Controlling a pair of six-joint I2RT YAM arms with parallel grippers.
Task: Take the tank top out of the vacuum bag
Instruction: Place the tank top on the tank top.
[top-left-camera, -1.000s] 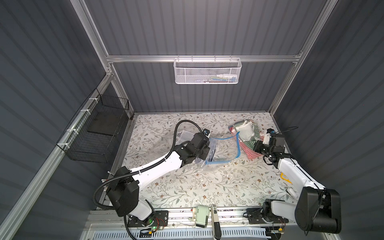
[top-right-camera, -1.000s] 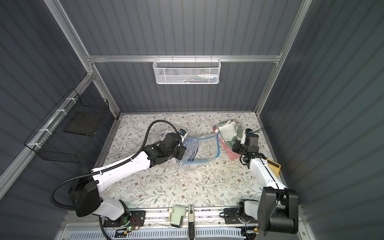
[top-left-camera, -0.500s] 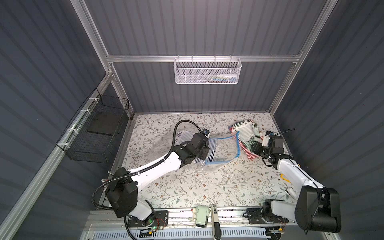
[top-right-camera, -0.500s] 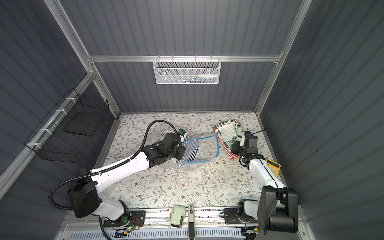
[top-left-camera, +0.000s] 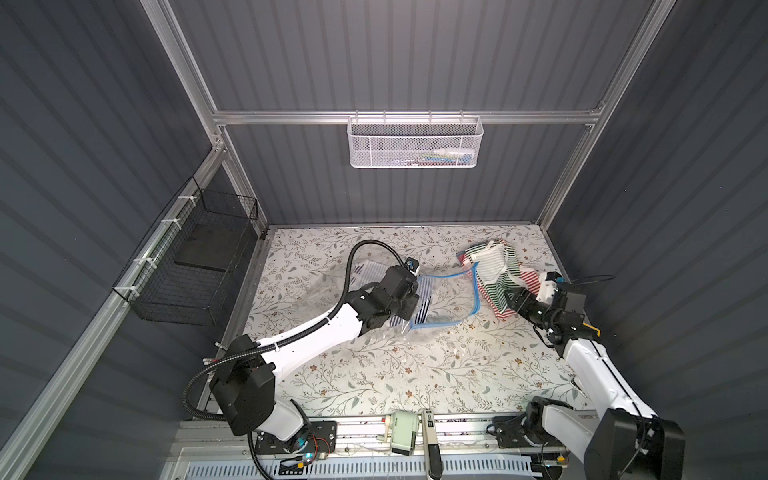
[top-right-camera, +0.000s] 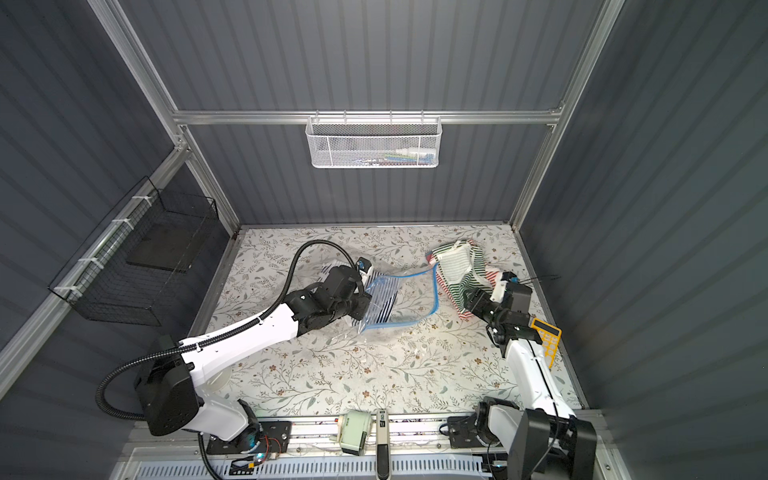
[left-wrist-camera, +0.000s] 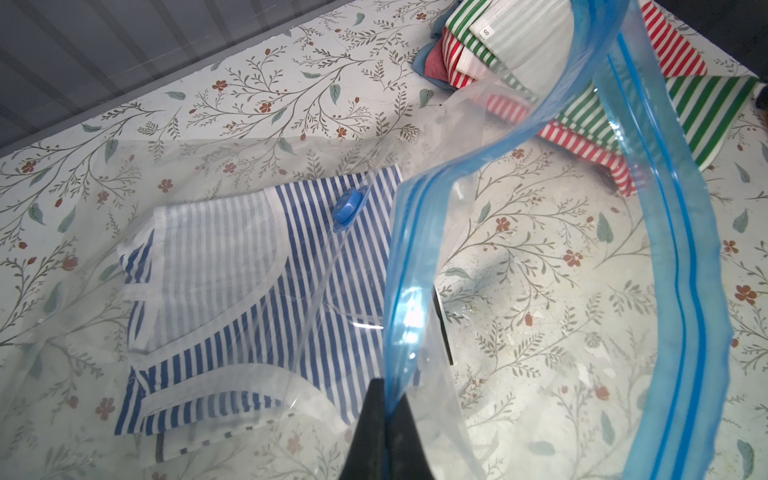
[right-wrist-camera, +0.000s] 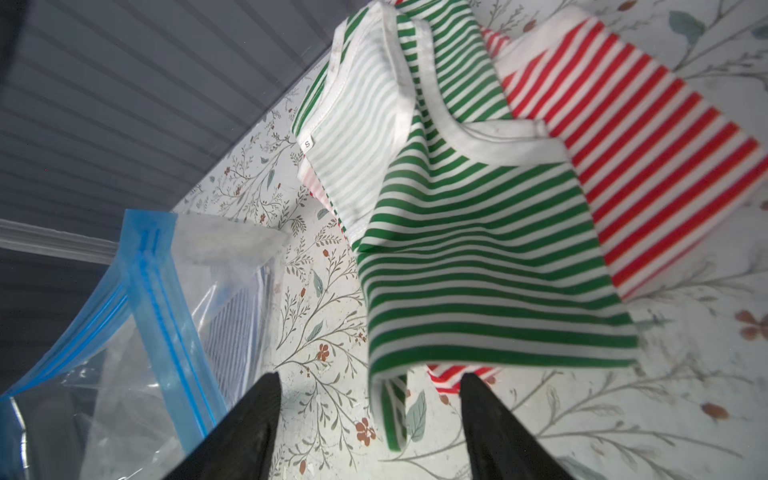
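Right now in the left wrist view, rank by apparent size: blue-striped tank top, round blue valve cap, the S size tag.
1. blue-striped tank top
2. valve cap
3. S size tag: smallest as seen, but it lies farther from the camera, so its true size against the cap is unsure.

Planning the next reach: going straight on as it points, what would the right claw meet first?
Probably the green-striped tank top, whose hem lies just ahead of the open right claw; depth is unclear.
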